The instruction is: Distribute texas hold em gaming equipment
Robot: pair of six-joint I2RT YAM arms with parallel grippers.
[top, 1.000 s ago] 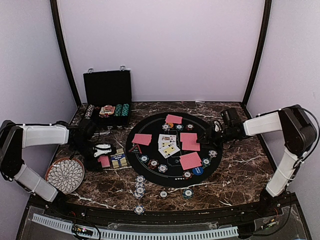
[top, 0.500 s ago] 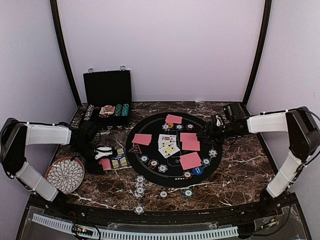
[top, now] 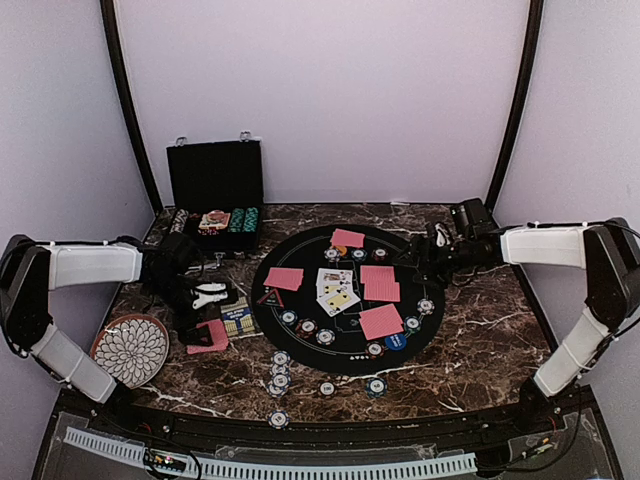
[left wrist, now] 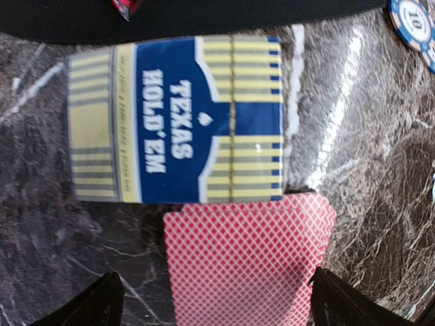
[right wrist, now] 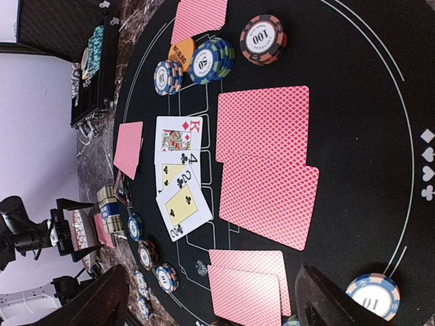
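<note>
My left gripper (top: 203, 322) is open. In the left wrist view its fingers (left wrist: 102, 302) stand either side of a red-backed deck of cards (left wrist: 248, 258), which lies on the marble next to the blue-and-yellow Texas Hold'em box (left wrist: 177, 119). I cannot tell whether the deck touches a finger. My right gripper (top: 418, 262) is open and empty above the right side of the round black mat (top: 310, 250). On the mat lie face-up cards (right wrist: 178, 176), red-backed card pairs (right wrist: 265, 170), poker chips (right wrist: 264, 39), an orange button (right wrist: 181, 51), a blue button (top: 396, 341) and the triangle marker (top: 268, 297).
The black hinged case (top: 215, 190) stands open at the back left with chips in it. The flower-patterned plate (top: 130, 350) lies at the front left. Several loose chips (top: 279, 372) lie on the marble in front of the mat.
My left gripper has moved slightly toward the back, and the red-backed deck has shifted nearer and tilted. My right gripper has drawn back a little to the right of the mat.
</note>
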